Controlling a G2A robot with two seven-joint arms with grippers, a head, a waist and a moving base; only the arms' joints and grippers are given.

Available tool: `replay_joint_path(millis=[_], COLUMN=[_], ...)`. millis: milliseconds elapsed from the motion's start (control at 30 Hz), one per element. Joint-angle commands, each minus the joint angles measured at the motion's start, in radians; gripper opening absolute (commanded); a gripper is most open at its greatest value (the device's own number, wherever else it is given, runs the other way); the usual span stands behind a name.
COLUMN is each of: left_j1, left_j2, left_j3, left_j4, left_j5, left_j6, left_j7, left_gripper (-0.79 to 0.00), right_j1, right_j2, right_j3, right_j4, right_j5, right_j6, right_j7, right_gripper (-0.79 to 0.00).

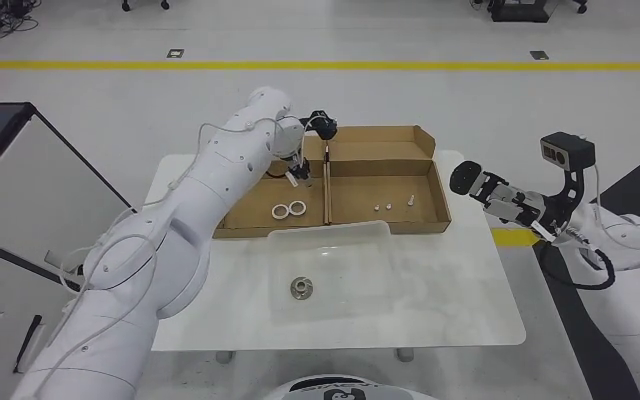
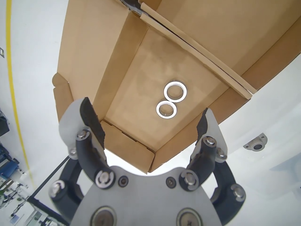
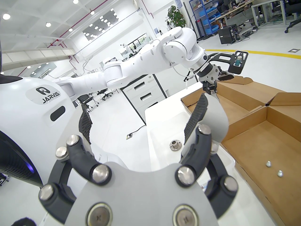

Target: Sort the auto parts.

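A cardboard box point(image 1: 330, 183) with two compartments stands at the back of the table. Two white rings point(image 1: 289, 210) point(image 2: 171, 100) lie side by side in its left compartment. My left gripper point(image 1: 300, 176) point(image 2: 148, 118) hangs open above that compartment, nothing between its fingers. Small metal bolts point(image 1: 388, 203) point(image 3: 274, 168) lie in the right compartment. A metal flanged part point(image 1: 301, 288) point(image 3: 175, 145) point(image 2: 256, 144) sits in the clear tray point(image 1: 345, 238) in front of the box. My right gripper point(image 1: 465, 180) point(image 3: 141, 118) is open and empty, off the box's right end.
The white table point(image 1: 470, 290) has free room to the right of the tray. The box's raised flaps point(image 1: 380, 140) stand along its far side. A cardboard divider point(image 1: 327, 185) splits the two compartments.
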Motion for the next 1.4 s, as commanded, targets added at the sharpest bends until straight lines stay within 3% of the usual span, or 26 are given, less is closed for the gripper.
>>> replay_joint_path(millis=[0,167,367,733,933,1067,1367], left_j1=[0.0,0.033,0.084,0.171,0.211,0.223,0.24], left_j2=[0.014,0.062,0.15,0.406,0.508,0.546,0.545], left_j3=[-0.021,-0.032,0.015,0.03,0.083,0.096,0.104], left_j4=[0.002,-0.065,-0.249,-0.813,-1.028,-1.105,-1.118], left_j5=[-0.032,-0.071,-0.134,-0.266,-0.295,-0.336,-0.334], left_j6=[-0.052,-0.103,-0.11,0.031,0.079,0.086,0.074], left_j7=[-0.033,-0.017,-0.011,-0.152,-0.2,-0.206,-0.187], left_gripper=[0.0,0.0,0.0,0.0,0.0,0.0,0.0], right_j1=[0.0,0.0,0.0,0.0,0.0,0.0,0.0], right_j2=[0.0,0.0,0.0,0.0,0.0,0.0,0.0], right_j3=[0.0,0.0,0.0,0.0,0.0,0.0,0.0], right_j4=[0.0,0.0,0.0,0.0,0.0,0.0,0.0], right_j5=[0.0,0.0,0.0,0.0,0.0,0.0,0.0], right_j6=[0.0,0.0,0.0,0.0,0.0,0.0,0.0], right_j7=[0.0,0.0,0.0,0.0,0.0,0.0,0.0], right_gripper=[0.0,0.0,0.0,0.0,0.0,0.0,0.0])
